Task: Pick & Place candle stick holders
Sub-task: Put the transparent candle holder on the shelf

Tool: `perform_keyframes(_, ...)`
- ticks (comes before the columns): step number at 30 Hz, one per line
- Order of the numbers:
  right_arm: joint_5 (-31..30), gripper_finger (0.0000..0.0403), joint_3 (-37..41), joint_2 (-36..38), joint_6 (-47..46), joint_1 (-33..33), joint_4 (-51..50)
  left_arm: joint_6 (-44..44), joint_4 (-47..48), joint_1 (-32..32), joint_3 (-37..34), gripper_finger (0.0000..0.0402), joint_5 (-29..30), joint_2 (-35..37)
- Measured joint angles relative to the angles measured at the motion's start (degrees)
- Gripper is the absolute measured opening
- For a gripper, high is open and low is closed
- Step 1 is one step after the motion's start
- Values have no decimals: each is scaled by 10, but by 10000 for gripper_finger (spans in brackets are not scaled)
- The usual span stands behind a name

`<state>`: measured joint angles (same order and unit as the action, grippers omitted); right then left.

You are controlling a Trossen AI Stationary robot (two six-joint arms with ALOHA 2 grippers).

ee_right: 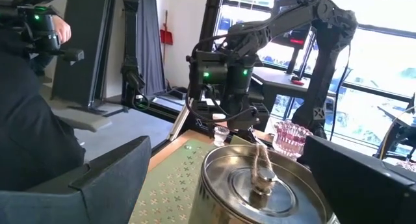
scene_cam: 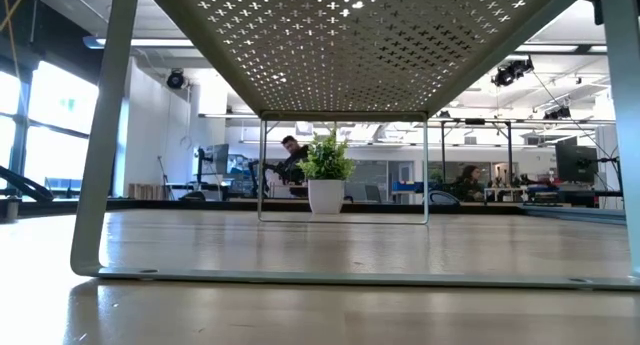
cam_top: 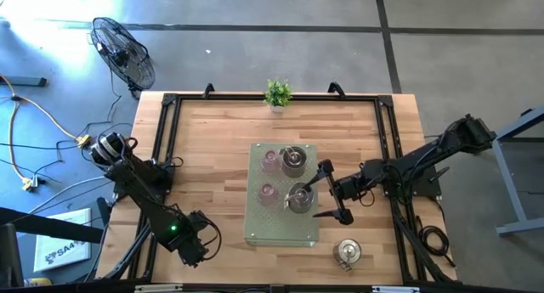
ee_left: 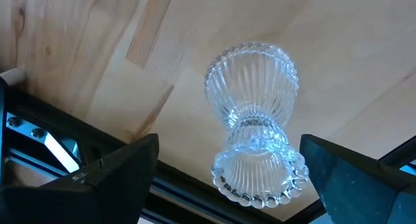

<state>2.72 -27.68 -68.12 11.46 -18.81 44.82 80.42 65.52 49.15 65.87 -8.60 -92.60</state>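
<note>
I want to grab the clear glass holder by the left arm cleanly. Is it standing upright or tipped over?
Upright, as far as the left wrist view shows: the clear holder stands on its beaded base on the wood, cup mouth up, between the left gripper's open fingers.

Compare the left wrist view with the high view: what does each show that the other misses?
Only the left wrist view shows a clear ribbed glass holder between the open left gripper's fingers, untouched. Only the high view shows the perforated stand carrying pink and silvery holders, another silvery holder on the table beside it, the potted plant, and the open right gripper at the stand's edge. Both show the wooden table.
</note>
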Motion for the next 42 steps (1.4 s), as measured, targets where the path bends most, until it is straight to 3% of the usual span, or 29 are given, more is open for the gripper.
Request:
perform_keyframes(7,0,400,0,0,0,0,0,5,1,0,0,315,0,0)
perform_keyframes(16,0,400,0,0,0,0,0,-15,5,0,0,166,2,0)
perform_keyframes(30,1,400,0,0,5,0,0,-56,74,0,9,163,-6,0)
perform_keyframes(42,8,400,0,0,6,0,30,-68,221,0,131,163,36,0)
